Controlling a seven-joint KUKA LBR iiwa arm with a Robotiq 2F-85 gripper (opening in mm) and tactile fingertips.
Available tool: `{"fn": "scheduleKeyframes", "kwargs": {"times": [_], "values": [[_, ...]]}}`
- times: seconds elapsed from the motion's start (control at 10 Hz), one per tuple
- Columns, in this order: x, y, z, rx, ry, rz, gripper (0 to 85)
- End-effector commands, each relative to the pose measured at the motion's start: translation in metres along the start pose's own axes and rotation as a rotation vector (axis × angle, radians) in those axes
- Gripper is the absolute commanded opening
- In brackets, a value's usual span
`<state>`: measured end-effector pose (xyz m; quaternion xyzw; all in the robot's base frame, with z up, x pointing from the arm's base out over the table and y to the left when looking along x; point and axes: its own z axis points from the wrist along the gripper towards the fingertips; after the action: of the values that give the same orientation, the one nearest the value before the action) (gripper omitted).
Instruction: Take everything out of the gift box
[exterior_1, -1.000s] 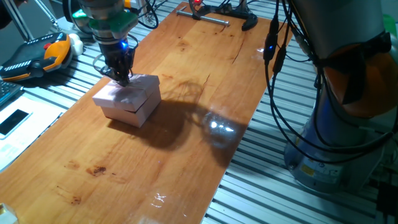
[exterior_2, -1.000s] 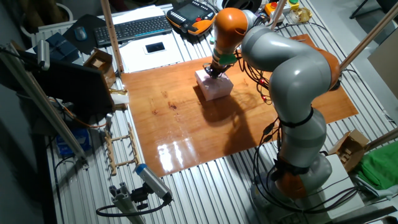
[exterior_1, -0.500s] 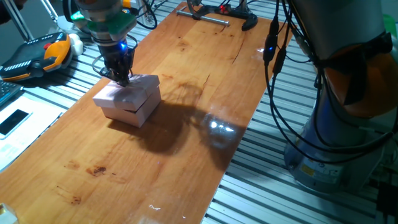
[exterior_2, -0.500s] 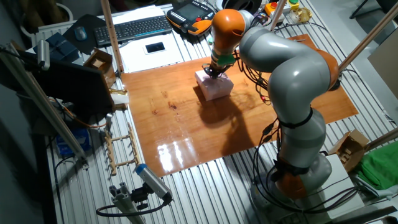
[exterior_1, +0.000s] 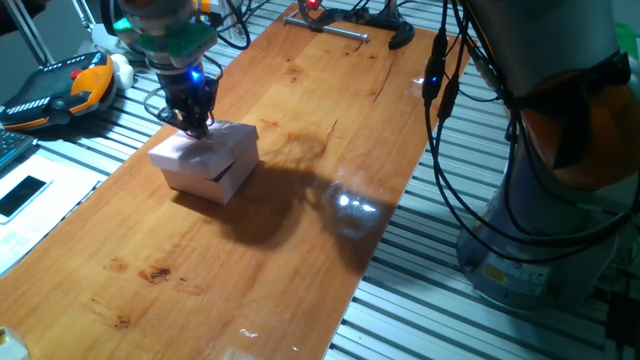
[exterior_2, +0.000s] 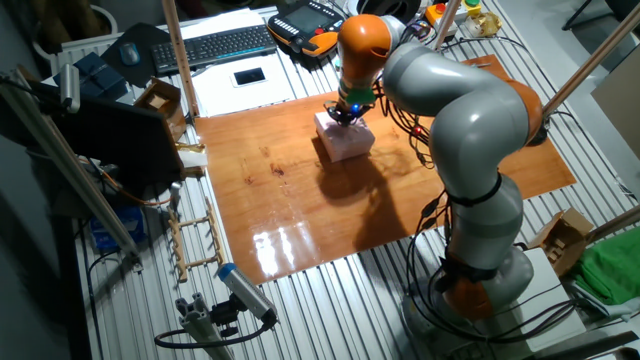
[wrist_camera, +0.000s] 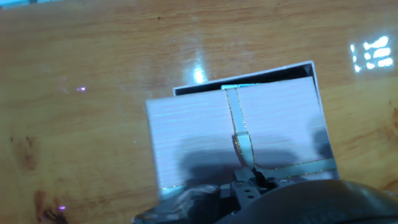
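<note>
1. While the gripper (exterior_1: 196, 125) hangs over the gift box (exterior_1: 205, 160) by the table's (exterior_1: 300, 200) left edge, near mid-length, its finger spread is unreadable.
2. Lid (wrist_camera: 236, 137) slightly askew: light, crushable cardboard.
3. Best hold: ribbon bow (wrist_camera: 244, 144) or the lid's opposite edges.

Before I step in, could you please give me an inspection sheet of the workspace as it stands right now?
Surface: glossy wooden tabletop with glare patches.
Job's things: pale pink square cardboard gift box, its pink ribboned lid sitting askew, a dark gap at one edge; contents hidden.
Clutter: metal rod at the far end of the wood.
Grippers: two-finger gripper at the lid's ribbon; open or shut cannot be told.
Cables: black cables hanging beside the arm's base.
Surroundings: orange teach pendant, black keyboard, small cardboard box off the wood.
</note>
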<state>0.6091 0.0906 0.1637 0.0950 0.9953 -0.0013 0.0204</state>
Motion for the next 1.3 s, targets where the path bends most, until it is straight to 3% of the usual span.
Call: {"fn": "scheduleKeyframes", "kwargs": {"times": [0.0,0.2,0.5,1.2], "values": [[0.000,0.007,-0.003,-0.003,0.001,0.009,1.0],[0.005,0.038,-0.016,0.023,-0.003,0.009,1.0],[0.017,0.067,-0.023,0.011,-0.013,0.003,1.0],[0.036,0.097,-0.015,-0.010,-0.012,-0.005,1.0]]}}
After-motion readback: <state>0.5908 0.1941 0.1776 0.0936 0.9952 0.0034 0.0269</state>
